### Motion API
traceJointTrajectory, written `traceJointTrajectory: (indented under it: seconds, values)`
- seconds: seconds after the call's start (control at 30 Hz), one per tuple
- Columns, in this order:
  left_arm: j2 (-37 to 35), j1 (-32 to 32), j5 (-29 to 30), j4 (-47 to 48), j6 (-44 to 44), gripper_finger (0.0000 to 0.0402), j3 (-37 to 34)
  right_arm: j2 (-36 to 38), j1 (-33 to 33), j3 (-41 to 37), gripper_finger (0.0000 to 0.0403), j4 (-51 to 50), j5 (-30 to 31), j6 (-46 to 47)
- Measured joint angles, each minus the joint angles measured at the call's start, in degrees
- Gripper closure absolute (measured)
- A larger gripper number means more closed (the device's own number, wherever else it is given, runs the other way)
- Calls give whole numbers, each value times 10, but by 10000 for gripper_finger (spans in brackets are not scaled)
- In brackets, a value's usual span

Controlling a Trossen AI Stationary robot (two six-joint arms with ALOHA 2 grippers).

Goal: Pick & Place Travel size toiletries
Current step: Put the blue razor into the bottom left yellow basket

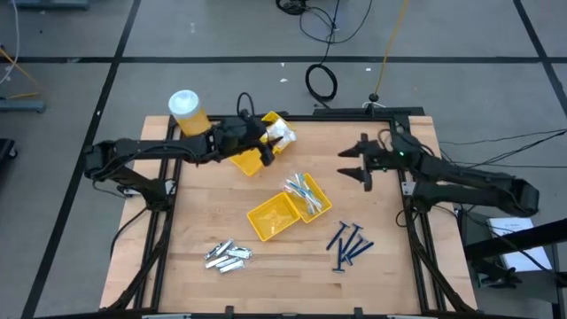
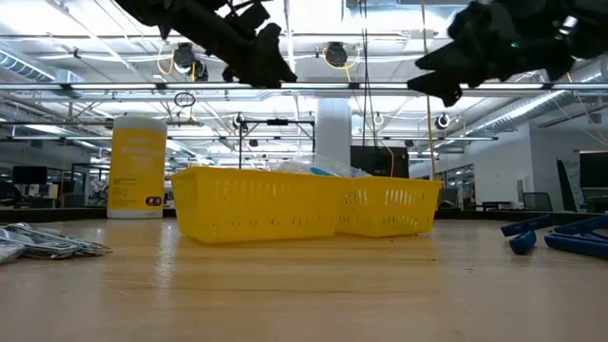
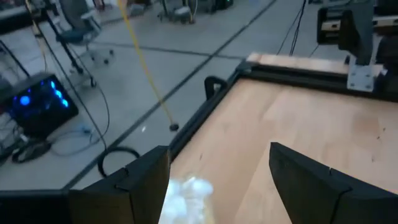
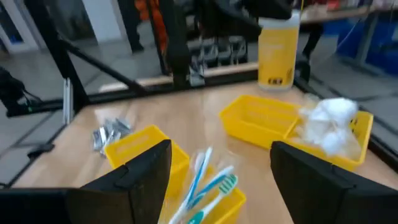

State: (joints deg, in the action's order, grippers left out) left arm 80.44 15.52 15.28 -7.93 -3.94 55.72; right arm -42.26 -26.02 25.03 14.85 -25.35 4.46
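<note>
The left gripper [image 1: 264, 135], fingers spread wide, hovers over the far trays [image 1: 251, 161] by the white packets [image 1: 282, 135]. Silver tubes [image 1: 227, 255] lie near-left, blue razors [image 1: 349, 245] near-right. The right gripper [image 1: 357, 163] hangs wide open, far right.

Bright, even ceiling light; both wrist views blurred, low view's arms in dark silhouette.

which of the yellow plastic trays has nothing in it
The yellow plastic tray nearest the silver tubes is bare inside. Its joined neighbour holds toothbrush-like sticks, and of the far pair one holds white crinkly packets; the left gripper covers the other.
</note>
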Motion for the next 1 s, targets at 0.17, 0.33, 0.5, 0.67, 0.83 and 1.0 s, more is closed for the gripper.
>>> traceJointTrajectory:
  seconds: [0.17, 0.33, 0.5, 0.67, 0.83, 1.0]
  values:
    - [-11, -9, 14, -41, 7, 133, -36, 60, 1, -70, 143, 89, -4, 14]
    - [-63, -10, 33, -50, 38, 133, -89, 87, 0, -101, 144, 120, -16, 45]
    - [-122, -22, 67, -162, 62, 133, -201, 88, 17, -106, 142, 114, -34, 44]
    - [-157, -31, 118, -288, 114, 133, -314, 85, 72, -106, 141, 105, -34, 36]
    - [-182, -34, 122, -338, 160, 133, -375, 73, 158, -106, 147, 74, -27, 39]
    - [-187, -33, 122, -337, 200, 133, -384, 35, 274, -106, 154, 19, 86, 51]
